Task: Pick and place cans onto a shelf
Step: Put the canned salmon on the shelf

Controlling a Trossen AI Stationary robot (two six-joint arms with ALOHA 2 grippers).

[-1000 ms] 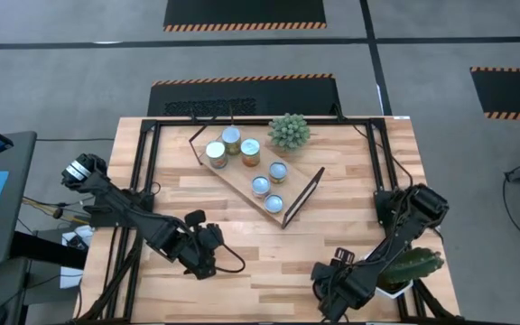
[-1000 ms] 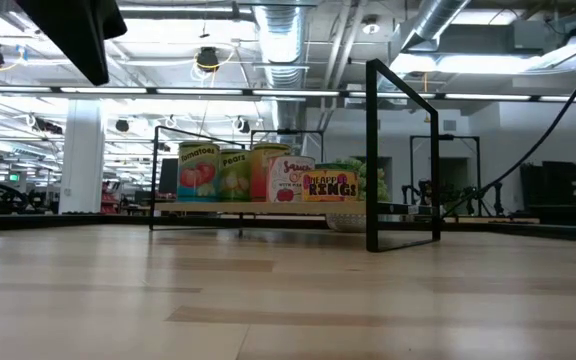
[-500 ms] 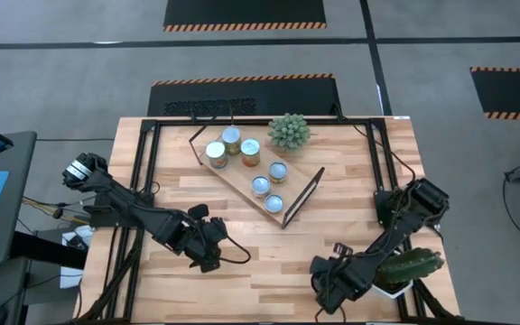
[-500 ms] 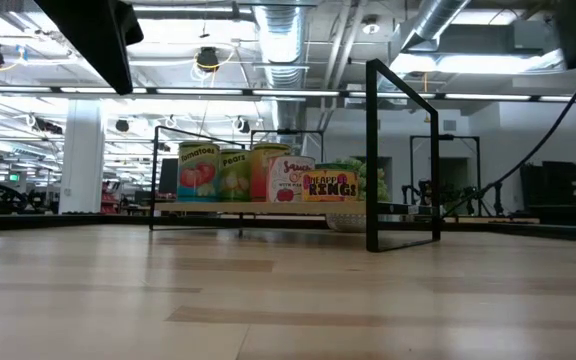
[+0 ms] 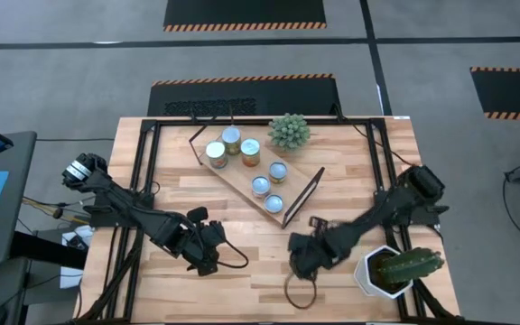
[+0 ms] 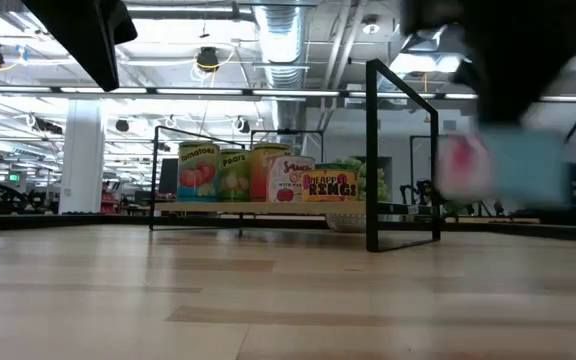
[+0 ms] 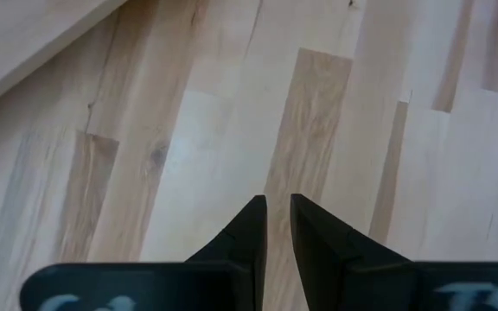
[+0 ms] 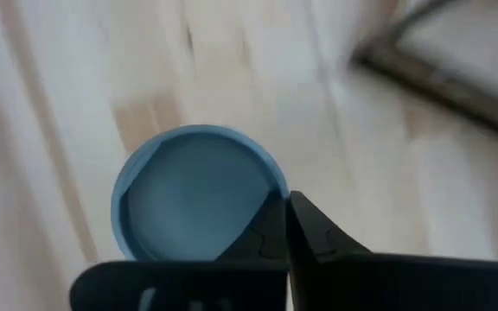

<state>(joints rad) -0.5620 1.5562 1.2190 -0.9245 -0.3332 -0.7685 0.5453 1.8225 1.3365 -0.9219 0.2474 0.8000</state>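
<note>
the left gripper (image 7: 277, 200) is hanging over the bare tabletop (image 5: 251, 236) at the left front, its fingers standing narrowly apart on nothing; it is waiting well clear of the work, and it is best left waiting there; six cans (image 5: 251, 152) are already standing upright on the shelf (image 5: 237, 181), which is lying slantwise in the middle of the table, so the step in hand is looking like the fetching of one more.

the right gripper (image 8: 285, 207) is reaching in over the front of the table, right of the shelf's near end, and its fingers are pressed together on the loose can's thin rim; the can is hanging from the tips, lifted off the table; to do this well, the claw is needing to stay shut while carrying the can to the shelf.

the can is showing a round pale-blue top with a raised rim; its sides are hidden from the wrist camera; in the level view it is only a blur; farthest right, a cactus pot (image 5: 375, 273) is standing close beside the right arm, so the lift is wanting care.
</note>
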